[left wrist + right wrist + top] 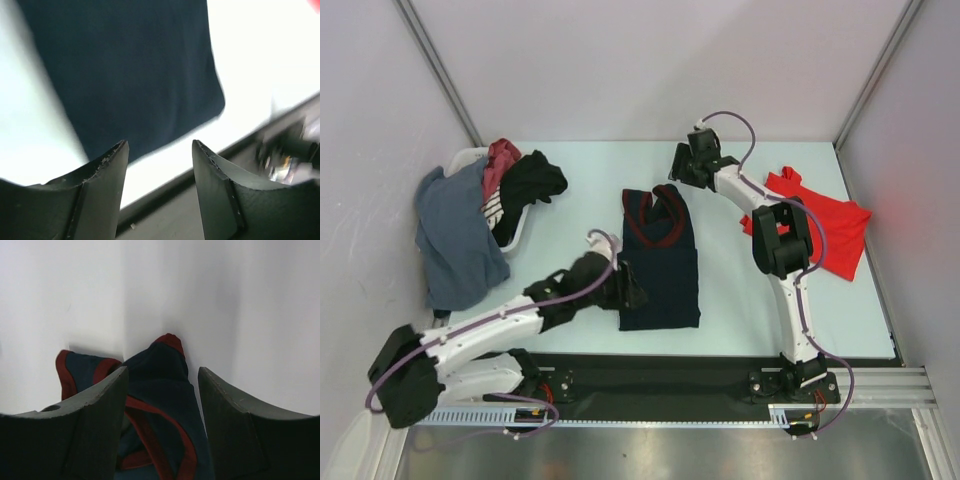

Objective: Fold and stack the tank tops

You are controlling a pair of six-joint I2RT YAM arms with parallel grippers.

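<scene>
The dark navy tank top (pixel 660 260) with maroon trim lies flat in the table's middle, straps toward the back. The red tank top (pixel 825 225) lies at the right, partly behind my right arm. My left gripper (pixel 632 290) is open and empty at the navy top's near left hem; its wrist view shows the navy cloth (pixel 125 70) just beyond the open fingers. My right gripper (pixel 682 170) is open and empty just above the navy top's right strap (pixel 165 370), which shows between its fingers.
A white basket (pixel 480 160) at the back left holds several garments, with a grey-blue one (pixel 455 240) hanging over its front onto the table. A black strip (pixel 720 375) runs along the table's near edge. Walls close off the back and sides.
</scene>
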